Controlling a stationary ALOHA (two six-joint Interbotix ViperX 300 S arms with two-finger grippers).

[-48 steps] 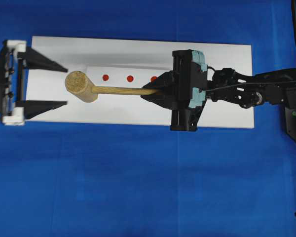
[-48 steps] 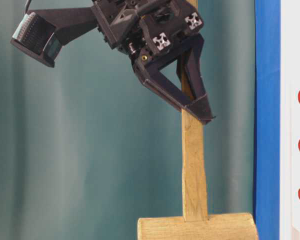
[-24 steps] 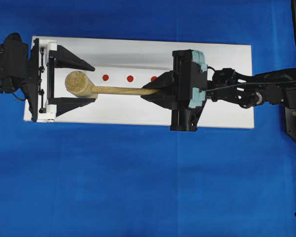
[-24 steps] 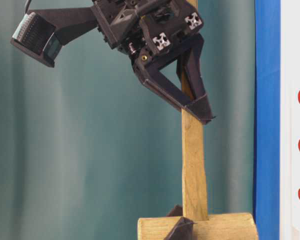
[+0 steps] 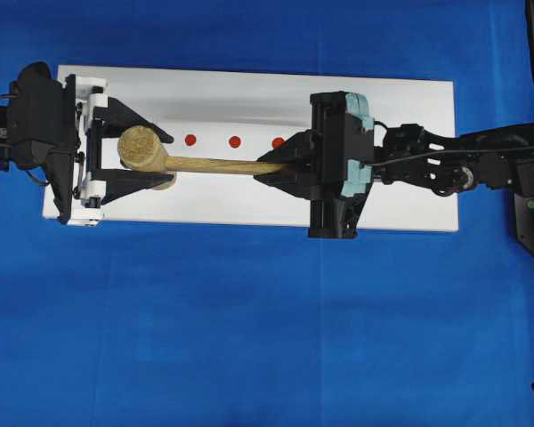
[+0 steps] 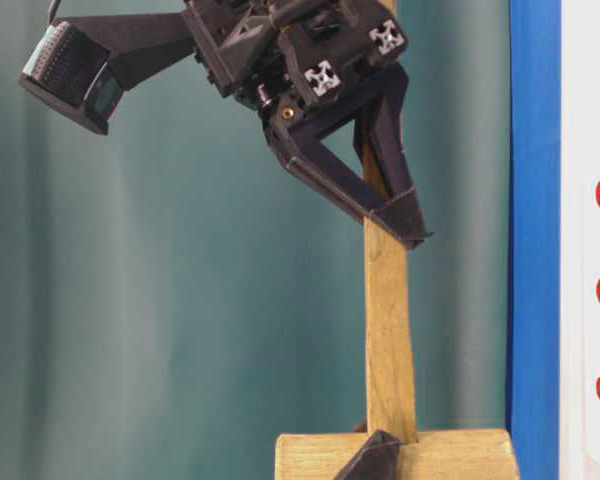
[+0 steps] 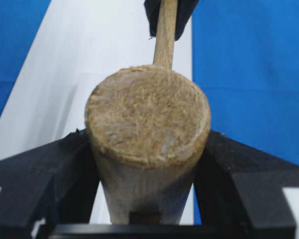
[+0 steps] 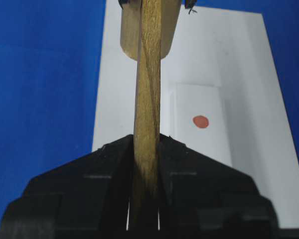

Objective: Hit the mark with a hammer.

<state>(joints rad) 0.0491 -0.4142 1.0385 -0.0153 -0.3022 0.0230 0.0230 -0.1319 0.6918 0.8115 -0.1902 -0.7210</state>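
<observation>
A light-tan wooden hammer [image 5: 173,158] hangs level above a white board [image 5: 409,107], its thick head at the left and its slim handle running right into the right gripper [image 5: 280,165], whose fingers are clamped tight partway along the handle. The left gripper [image 5: 151,157] brackets the head, one finger on the far side and one on the near side; the left wrist view shows both fingers [image 7: 65,164] pressed up against the head's flanks, so they appear to be gripping it, though how firmly cannot be told. Three red marks [image 5: 234,140] sit in a row on a paper strip just on the far side of the handle, the rightmost half hidden under the right gripper. The step in hand looks like a handover or two-handed steadying; done well, the left hold should seat squarely across the round head before any release, since a curved face can roll between flat fingers. The blue-covered counter [image 5: 249,338] lies bare around the board. Nothing blocks the marks but the handle and right gripper above them.
</observation>
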